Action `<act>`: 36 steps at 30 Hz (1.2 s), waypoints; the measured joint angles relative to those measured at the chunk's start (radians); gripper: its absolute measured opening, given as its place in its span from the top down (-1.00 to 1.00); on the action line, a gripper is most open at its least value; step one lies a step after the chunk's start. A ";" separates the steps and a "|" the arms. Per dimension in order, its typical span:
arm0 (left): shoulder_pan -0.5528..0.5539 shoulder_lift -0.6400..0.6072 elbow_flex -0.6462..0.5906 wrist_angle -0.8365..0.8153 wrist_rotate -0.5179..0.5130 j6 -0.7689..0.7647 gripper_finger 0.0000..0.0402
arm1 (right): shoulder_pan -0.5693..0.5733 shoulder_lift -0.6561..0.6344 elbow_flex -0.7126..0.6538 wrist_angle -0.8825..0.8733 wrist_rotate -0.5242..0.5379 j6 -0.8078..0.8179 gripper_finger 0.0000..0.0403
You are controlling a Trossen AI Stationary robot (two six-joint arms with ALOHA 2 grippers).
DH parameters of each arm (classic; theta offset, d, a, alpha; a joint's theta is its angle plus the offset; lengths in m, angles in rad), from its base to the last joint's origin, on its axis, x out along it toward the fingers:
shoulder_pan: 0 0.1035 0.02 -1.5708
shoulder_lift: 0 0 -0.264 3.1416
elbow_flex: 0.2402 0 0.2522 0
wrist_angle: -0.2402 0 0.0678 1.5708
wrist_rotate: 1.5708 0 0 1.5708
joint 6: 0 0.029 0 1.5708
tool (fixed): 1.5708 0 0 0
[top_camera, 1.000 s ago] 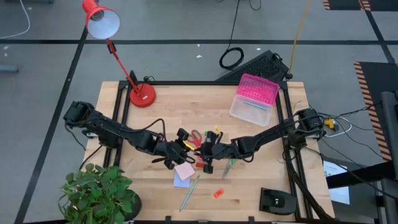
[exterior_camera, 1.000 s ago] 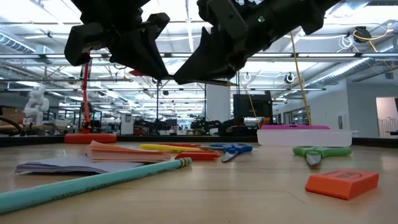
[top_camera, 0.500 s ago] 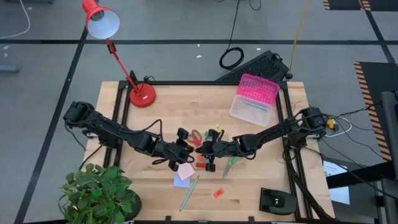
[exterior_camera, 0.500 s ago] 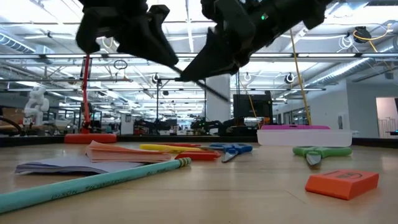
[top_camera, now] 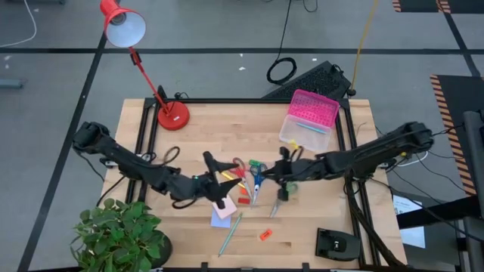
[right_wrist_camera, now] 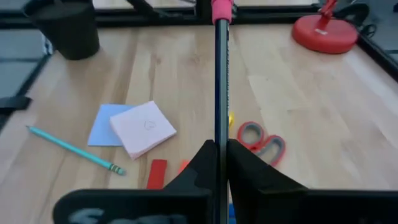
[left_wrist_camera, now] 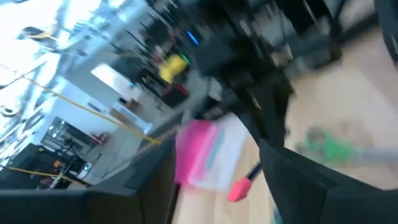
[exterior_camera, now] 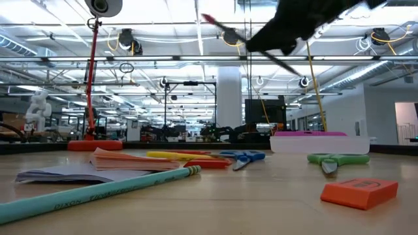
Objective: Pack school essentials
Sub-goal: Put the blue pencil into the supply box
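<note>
Clamped between my right gripper's jaws is a dark pencil with a pink eraser tip, lifted above the table. Just beyond those jaws lie the red scissors, the pink sticky pad on the lavender one, and a teal pencil. My left gripper hovers over the pads; its jaws are partly open.

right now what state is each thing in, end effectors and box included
right end effector, shut on dark pencil, held off the table
left end effector, open, empty
clear box, pink lid looks open
green scissors, lying flat
pink sticky-note pad, overlapping the lavender pad
</note>
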 joint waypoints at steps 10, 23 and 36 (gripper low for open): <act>0.129 -0.069 0.000 0.049 0.156 -0.177 -0.25 | 0.011 -0.303 -0.150 0.096 0.027 0.013 0.92; 0.313 0.066 0.000 0.158 0.645 -0.500 -0.25 | 0.059 -0.387 -0.310 0.553 0.028 -0.116 0.92; 0.318 0.314 0.059 0.467 0.743 -0.470 -0.28 | 0.059 -0.371 -0.315 0.622 -0.027 -0.147 0.92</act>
